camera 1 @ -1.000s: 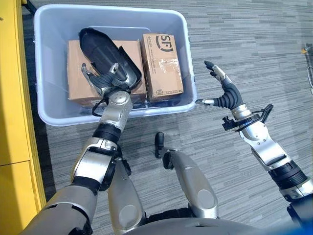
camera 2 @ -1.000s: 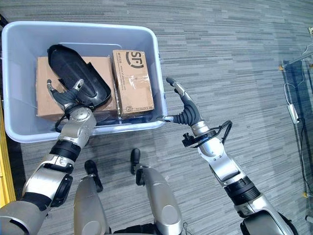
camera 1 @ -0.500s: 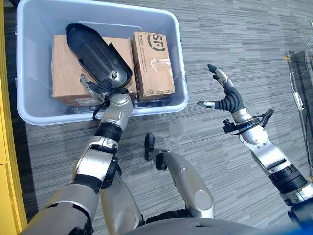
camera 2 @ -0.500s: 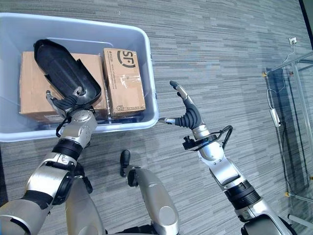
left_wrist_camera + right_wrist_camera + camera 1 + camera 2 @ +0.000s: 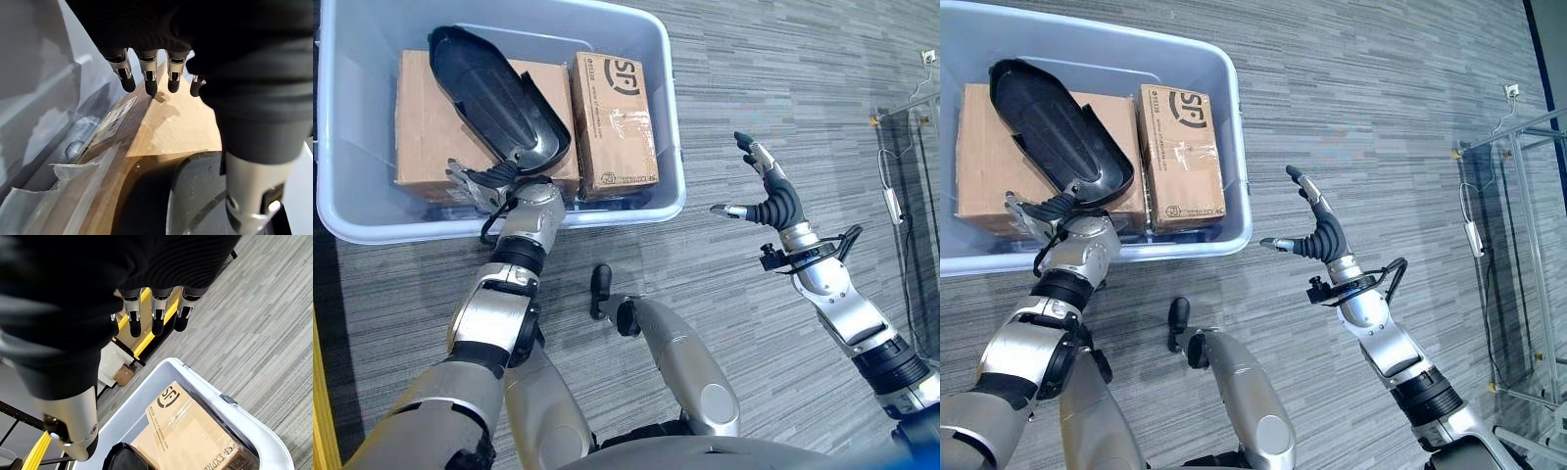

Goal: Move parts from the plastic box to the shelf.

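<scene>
The plastic box (image 5: 671, 117) sits on the floor (image 5: 783, 88), holding two cartons (image 5: 612, 122) with a black part (image 5: 494, 103) lying across the larger one. The left hand (image 5: 484, 184) reaches into the box at the part's near end, fingers (image 5: 146, 78) spread over the carton, gripping nothing. The right hand (image 5: 769, 196) hovers above the floor beside the box, fingers apart.

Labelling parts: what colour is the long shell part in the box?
Black shell, clearest in the left eye view.
</scene>
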Available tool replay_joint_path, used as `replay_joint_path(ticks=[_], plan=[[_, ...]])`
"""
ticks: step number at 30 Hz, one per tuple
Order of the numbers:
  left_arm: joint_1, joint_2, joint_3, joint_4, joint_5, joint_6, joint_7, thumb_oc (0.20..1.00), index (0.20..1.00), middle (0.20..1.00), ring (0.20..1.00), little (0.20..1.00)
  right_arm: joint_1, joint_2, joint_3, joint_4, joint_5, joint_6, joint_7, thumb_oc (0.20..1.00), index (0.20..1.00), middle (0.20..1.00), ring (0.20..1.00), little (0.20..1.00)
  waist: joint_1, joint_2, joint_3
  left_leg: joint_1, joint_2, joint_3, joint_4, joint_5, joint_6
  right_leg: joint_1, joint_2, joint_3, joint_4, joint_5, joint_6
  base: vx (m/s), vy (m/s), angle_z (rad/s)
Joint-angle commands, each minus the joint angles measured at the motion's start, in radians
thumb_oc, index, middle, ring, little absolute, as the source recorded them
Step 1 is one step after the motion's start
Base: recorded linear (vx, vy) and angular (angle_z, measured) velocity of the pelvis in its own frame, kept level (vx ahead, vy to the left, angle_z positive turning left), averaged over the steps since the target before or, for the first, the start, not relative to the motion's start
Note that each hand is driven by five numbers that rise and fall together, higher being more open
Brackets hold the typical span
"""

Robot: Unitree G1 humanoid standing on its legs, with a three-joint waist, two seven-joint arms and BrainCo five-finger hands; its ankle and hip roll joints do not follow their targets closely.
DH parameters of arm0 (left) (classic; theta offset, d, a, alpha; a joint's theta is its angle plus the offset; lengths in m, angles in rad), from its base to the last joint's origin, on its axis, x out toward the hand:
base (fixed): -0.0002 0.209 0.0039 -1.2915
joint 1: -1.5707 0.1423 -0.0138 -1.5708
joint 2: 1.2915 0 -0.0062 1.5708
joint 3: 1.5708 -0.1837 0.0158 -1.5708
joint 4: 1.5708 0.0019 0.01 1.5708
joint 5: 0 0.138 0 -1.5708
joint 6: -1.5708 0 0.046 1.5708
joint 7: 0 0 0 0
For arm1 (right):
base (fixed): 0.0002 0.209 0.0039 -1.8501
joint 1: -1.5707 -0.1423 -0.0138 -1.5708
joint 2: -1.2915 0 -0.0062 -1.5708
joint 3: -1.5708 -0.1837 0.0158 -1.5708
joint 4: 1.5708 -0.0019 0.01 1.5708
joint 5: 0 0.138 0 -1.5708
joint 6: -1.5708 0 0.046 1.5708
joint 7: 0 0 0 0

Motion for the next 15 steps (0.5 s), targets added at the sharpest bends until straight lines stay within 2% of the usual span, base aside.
replay_joint_path(ticks=[1,4,6,8,10,12,13,14,15], plan=[[-0.092,0.1,-0.031,-0.024,0.089,0.036,0.027,1.0,1.0,1.0,1.0,1.0,-0.003,0.001,-0.054,-0.115,0.042,-0.016,-0.036,1.0,1.0,1.0,1.0,1.0,0.019,-0.109,0.067,-0.024,0.064,-0.03,0.057,0.047,0.017,0.034,-0.076,0.053,0.086,-0.016,0.136,0.04,-0.026,-0.01],[-0.101,0.137,-0.038,-0.002,0.143,0.052,0.015,1.0,1.0,1.0,1.0,1.0,0.007,-0.009,-0.053,-0.12,0.052,-0.01,-0.046,1.0,1.0,1.0,1.0,1.0,0.013,-0.103,0.067,-0.038,0.061,-0.032,0.071,0.043,0.021,0.014,-0.08,0.053,0.108,-0.021,0.134,0.04,-0.019,0.02],[-0.105,0.155,-0.038,0.014,0.11,0.063,-0.013,1.0,1.0,1.0,1.0,1.0,0.006,-0.017,-0.055,-0.121,0.041,-0.002,-0.041,1.0,1.0,1.0,1.0,1.0,0.004,-0.088,0.067,-0.045,0.057,-0.028,0.074,0.054,0.023,-0.006,-0.081,0.061,0.125,-0.029,0.131,0.04,0.063,-0.05],[-0.124,0.177,-0.054,0.045,0.23,0.122,-0.022,1.0,1.0,1.0,1.0,1.0,-0.011,-0.029,-0.056,-0.115,0.049,0.013,-0.044,1.0,1.0,1.0,1.0,1.0,-0.003,-0.076,0.067,-0.061,0.052,-0.024,0.082,0.06,0.026,-0.033,-0.09,0.063,0.15,-0.039,0.128,0.02,0.034,-0.03],[-0.13,0.19,-0.068,0.052,0.267,0.149,-0.044,1.0,1.0,1.0,1.0,1.0,-0.009,-0.034,-0.055,-0.114,0.051,0.015,-0.046,1.0,1.0,1.0,1.0,1.0,-0.004,-0.073,0.067,-0.068,0.05,-0.025,0.088,0.058,0.029,-0.044,-0.094,0.064,0.163,-0.043,0.127,0.02,-0.005,0.0],[-0.13,0.215,-0.108,0.064,0.355,0.215,-0.125,1.0,1.0,1.0,1.0,1.0,-0.009,-0.05,-0.057,-0.114,0.062,0.022,-0.038,1.0,1.0,1.0,1.0,1.0,-0.009,-0.058,0.067,-0.077,0.045,-0.021,0.096,0.062,0.032,-0.064,-0.099,0.068,0.188,-0.053,0.123,0.04,0.011,-0.03],[-0.13,0.217,-0.111,0.065,0.368,0.22,-0.13,1.0,1.0,1.0,1.0,1.0,-0.009,-0.051,-0.058,-0.115,0.063,0.023,-0.038,1.0,1.0,1.0,1.0,1.0,-0.009,-0.057,0.067,-0.077,0.045,-0.02,0.096,0.062,0.032,-0.065,-0.099,0.068,0.189,-0.054,0.123,0.04,0.06,-0.09],[-0.135,0.246,-0.155,0.08,0.512,0.271,-0.192,1.0,1.0,1.0,1.0,1.0,-0.015,-0.06,-0.059,-0.107,0.066,0.021,-0.035,1.0,1.0,1.0,1.0,1.0,-0.016,-0.043,0.067,-0.081,0.041,-0.012,0.101,0.065,0.034,-0.081,-0.103,0.076,0.204,-0.06,0.121,0.03,0.066,-0.11],[-0.138,0.261,-0.188,0.083,0.538,0.28,-0.215,1.0,1.0,1.0,1.0,1.0,-0.018,-0.067,-0.059,-0.103,0.07,0.019,-0.033,1.0,1.0,1.0,1.0,1.0,-0.018,-0.036,0.067,-0.085,0.038,-0.01,0.103,0.069,0.035,-0.094,-0.107,0.081,0.217,-0.063,0.12,0.03,0.077,-0.14]])
